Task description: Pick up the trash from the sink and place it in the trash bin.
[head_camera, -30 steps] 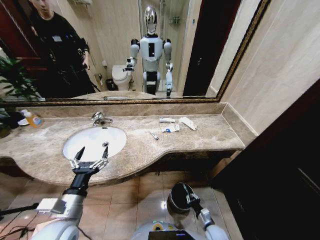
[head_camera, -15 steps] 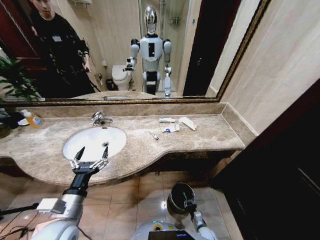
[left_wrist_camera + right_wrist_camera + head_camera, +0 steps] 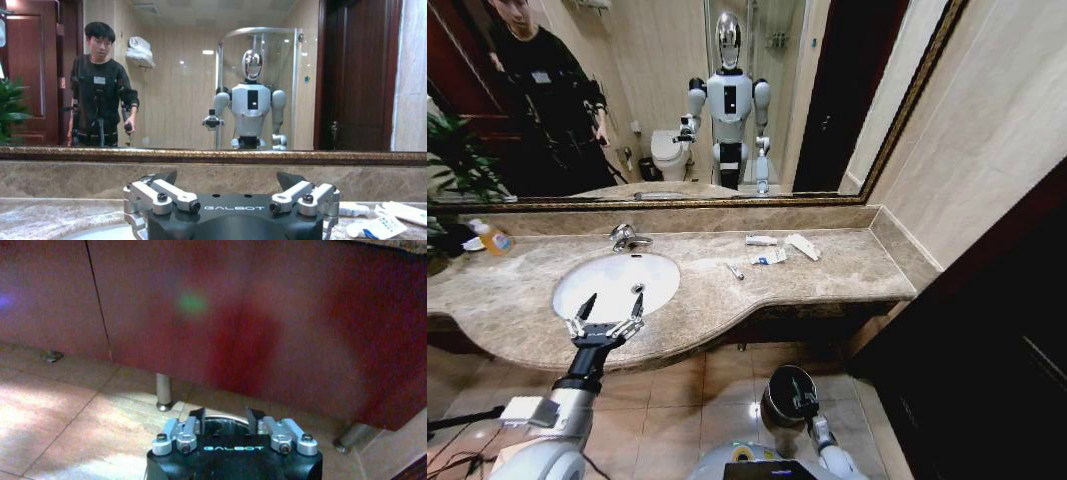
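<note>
Right gripper (image 3: 805, 402) lower, nearer body, over trash bin (image 3: 779, 381), fingers narrowly apart. Left gripper (image 3: 610, 304) unchanged, spread, over sink (image 3: 657, 268).

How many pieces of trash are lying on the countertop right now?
4, all on the countertop right of the sink: a thin stick, a sachet, a small tube and a longer white tube. More may be hidden.

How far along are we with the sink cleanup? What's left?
Done: the sink looks empty. In hand: the right end effector hangs over the trash bin on the floor; I cannot tell if it holds anything. The left end effector hovers open and empty at the sink's near edge. Left: small white tubes and a thin stick lie on the countertop.
</note>
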{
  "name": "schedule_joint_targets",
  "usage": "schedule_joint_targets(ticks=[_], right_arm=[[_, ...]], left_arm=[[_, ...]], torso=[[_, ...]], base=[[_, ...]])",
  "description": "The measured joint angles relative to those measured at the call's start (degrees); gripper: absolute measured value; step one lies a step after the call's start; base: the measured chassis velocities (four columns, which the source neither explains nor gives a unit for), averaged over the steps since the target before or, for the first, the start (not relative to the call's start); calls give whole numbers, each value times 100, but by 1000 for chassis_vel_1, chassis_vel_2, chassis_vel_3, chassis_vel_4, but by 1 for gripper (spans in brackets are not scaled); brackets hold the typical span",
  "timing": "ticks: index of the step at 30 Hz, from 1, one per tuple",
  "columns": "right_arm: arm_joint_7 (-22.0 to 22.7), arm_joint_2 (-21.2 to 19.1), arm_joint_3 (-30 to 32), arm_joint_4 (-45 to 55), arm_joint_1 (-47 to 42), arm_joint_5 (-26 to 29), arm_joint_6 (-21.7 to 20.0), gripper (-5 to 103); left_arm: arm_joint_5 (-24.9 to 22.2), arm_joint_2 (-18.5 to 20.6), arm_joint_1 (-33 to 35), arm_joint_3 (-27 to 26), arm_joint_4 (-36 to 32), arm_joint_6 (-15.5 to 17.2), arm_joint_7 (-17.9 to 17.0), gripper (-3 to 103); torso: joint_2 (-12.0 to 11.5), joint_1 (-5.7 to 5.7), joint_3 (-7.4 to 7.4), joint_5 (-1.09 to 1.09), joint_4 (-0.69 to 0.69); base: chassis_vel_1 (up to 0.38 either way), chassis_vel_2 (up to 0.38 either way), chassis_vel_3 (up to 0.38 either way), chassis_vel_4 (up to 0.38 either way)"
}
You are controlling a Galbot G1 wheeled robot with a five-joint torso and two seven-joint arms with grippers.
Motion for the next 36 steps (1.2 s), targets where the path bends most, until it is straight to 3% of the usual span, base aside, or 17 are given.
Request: schedule_joint_targets(ticks=[1,7,10,13,15,17,29,33,36], right_arm=[[0,0,0,0,0,0,0,41],[98,30,0,60,-69,-90,44,68],[109,35,-2,76,-83,-98,43,74],[132,55,-6,127,-126,-106,40,90],[136,62,-6,146,-142,-107,37,90],[147,71,-7,172,-173,-108,34,98],[167,39,10,474,-353,-37,-51,100],[193,-42,22,1230,-730,226,-211,100],[211,-190,92,2321,-1251,538,-442,100]], left_arm=[[0,0,0,0,0,0,0,100],[0,0,0,0,0,0,0,100],[0,0,0,0,0,0,0,100],[0,0,0,0,0,0,0,100],[0,0,0,0,0,0,0,100],[0,0,0,0,0,0,0,100],[0,0,0,0,0,0,0,100],[0,0,0,0,0,0,0,100],[0,0,0,0,0,0,0,100]], torso=[[0,0,0,0,0],[0,0,0,0,0],[0,0,0,0,0],[0,0,0,0,0],[0,0,0,0,0],[0,0,0,0,0],[0,0,0,1,0],[0,0,0,1,0],[0,-1,0,0,0]], base=[[0,0,0,0],[0,0,0,0],[0,0,0,0],[0,0,0,0],[0,0,0,0],[0,0,0,0],[0,0,0,0],[0,0,0,0],[0,0,0,0]])
